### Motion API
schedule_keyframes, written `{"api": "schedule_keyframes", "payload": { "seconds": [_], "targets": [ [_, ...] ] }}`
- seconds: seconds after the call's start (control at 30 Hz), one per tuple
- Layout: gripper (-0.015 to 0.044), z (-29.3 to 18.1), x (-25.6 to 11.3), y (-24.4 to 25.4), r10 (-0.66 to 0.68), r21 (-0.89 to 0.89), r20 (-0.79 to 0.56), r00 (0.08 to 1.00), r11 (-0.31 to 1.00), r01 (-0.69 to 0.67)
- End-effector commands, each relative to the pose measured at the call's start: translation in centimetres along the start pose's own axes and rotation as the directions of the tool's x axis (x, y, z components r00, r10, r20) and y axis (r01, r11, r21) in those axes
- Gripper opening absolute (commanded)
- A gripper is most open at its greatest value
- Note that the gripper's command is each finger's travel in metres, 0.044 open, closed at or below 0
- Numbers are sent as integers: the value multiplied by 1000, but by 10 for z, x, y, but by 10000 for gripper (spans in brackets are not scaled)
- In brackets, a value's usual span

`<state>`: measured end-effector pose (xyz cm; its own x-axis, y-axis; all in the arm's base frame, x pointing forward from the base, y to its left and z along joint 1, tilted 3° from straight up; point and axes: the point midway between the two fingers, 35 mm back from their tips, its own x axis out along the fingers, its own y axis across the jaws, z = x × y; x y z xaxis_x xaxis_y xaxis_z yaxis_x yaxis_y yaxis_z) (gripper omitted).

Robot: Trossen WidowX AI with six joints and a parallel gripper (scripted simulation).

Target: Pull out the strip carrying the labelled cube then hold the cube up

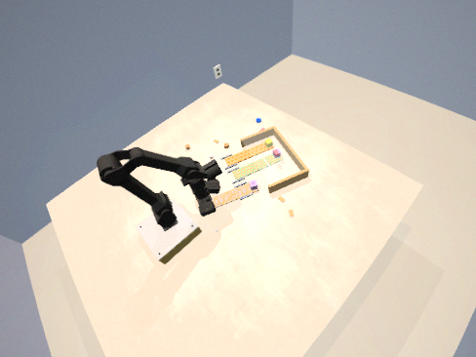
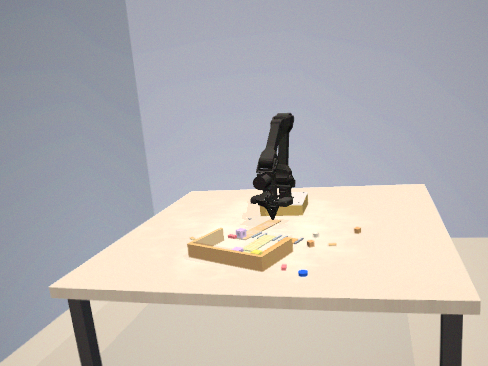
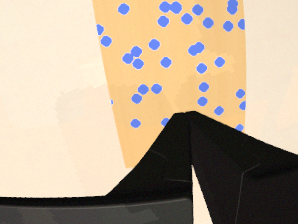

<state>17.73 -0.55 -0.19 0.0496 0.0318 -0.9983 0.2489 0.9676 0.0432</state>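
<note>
The gripper (image 1: 207, 211) (image 2: 273, 218) (image 3: 184, 123) points down, jaws pressed together — nothing distinct shows between them — at the near end of the blue-dotted strip (image 1: 229, 196) (image 2: 265, 227) (image 3: 175, 55). The arm (image 1: 158, 163) (image 2: 276, 145) folds high behind the jaws. Ahead of them, a purple cube (image 1: 254, 185) (image 2: 241, 233) sits at the strip's far end — outside the three-sided wooden frame (image 1: 289, 182) (image 2: 225, 256).

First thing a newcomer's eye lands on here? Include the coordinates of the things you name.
Probably the black six-joint arm (image 1: 138, 158) (image 2: 280, 145), arched over the table from its pale base plate (image 1: 151, 244). Next, the three-sided wooden tray (image 1: 289, 182) (image 2: 225, 256) beyond the strips. In the wrist view, the blue-dotted orange strip (image 1: 226, 196) (image 2: 265, 227) (image 3: 175, 75) running up from the dark hand (image 3: 184, 123) dominates.
</note>
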Motion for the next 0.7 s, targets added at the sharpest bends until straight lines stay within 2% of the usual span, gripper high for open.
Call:
{"api": "schedule_keyframes", "payload": {
  "seconds": [0.0, 0.13, 0.33, 0.67],
  "targets": [
    [0, 7, -32, 1, -1, 3, 4, 1000, 1000, 1],
    [0, 7, -34, 1, -2, 3, 2, 1000, 1000, 2],
    [157, 32, -34, 1, -2, 110, 4, 1000, 994, 2],
    [420, 66, -37, 0, -2, 113, 7, 1000, 994, 1]
  ]
}}
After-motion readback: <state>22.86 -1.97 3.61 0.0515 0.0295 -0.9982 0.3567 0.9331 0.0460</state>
